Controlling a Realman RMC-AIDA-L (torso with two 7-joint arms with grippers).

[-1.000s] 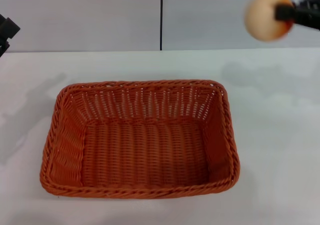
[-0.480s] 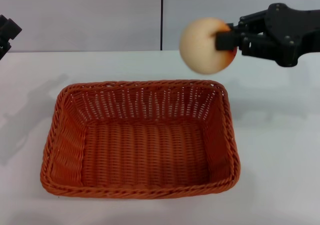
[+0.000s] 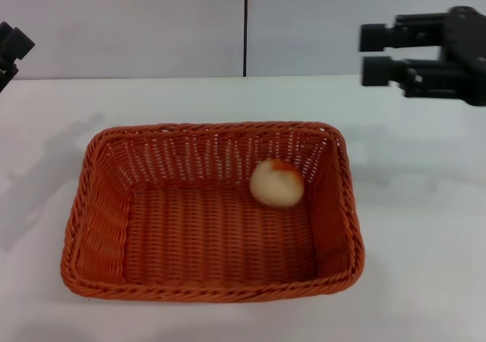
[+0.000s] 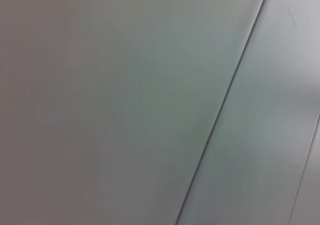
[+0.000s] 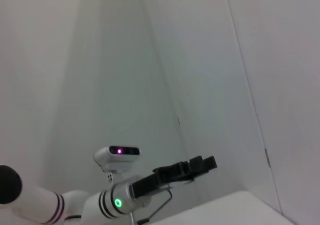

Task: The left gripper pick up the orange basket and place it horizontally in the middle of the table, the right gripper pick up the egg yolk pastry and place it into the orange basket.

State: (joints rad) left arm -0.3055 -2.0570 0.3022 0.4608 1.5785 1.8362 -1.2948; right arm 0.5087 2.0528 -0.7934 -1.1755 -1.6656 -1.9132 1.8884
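The orange basket (image 3: 106,228) lies lengthwise in the middle of the white table (image 3: 425,235) in the head view. The egg yolk pastry (image 3: 277,182) is inside it, near the far right wall, cream with an orange-brown patch on top. My right gripper (image 3: 372,53) hangs open and empty above the table, behind and to the right of the basket. Only a black piece of my left gripper (image 3: 9,49) shows, raised at the left edge and well clear of the basket. The right wrist view shows the left gripper (image 5: 197,166) farther off.
A grey wall with a dark vertical seam (image 3: 245,26) stands behind the table. The left wrist view shows only that wall. Bare tabletop surrounds the basket on all sides.
The right gripper carried the pastry leftward over the basket, opened and let it go. The pastry dropped into the basket. The gripper has drawn back to the right. The left arm stayed still.
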